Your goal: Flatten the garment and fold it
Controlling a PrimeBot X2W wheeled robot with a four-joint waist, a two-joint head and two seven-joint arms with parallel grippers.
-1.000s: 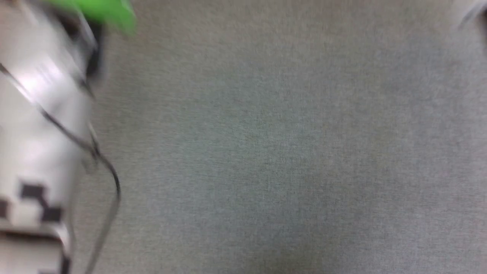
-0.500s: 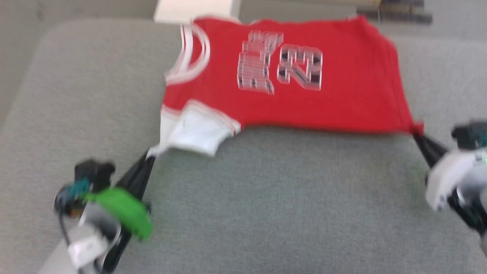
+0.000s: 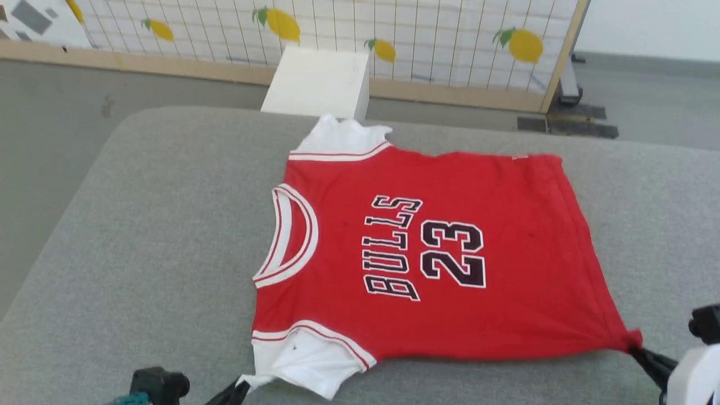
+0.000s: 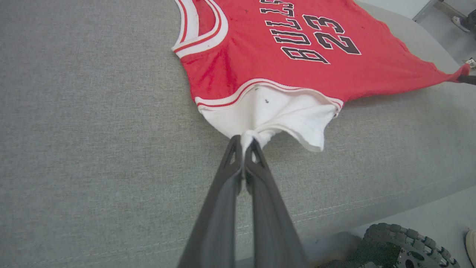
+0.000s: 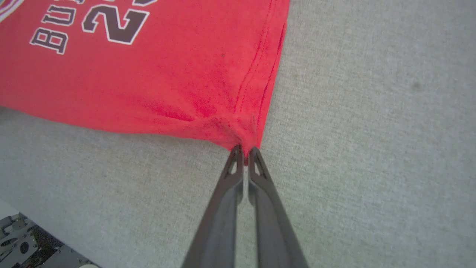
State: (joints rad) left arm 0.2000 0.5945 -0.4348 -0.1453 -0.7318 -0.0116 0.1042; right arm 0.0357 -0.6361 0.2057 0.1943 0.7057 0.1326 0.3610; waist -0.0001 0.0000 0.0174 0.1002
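Camera tilted up; garment (image 3: 517, 197) lies collar-left, hem-right, left gripper (image 4: 245, 143) and right gripper (image 5: 245, 150) pinching it.

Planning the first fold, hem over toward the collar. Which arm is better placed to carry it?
Likely right. The right pincer is shut on the hem corner of the jersey; the left pincer pinches the white sleeve at the collar end.

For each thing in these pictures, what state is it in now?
Jersey: spread front up on the gray cushion, not folded, near edge pulled taut.
Left claw: shut on the jersey's near white sleeve.
Right claw: shut on the jersey's red hem corner.
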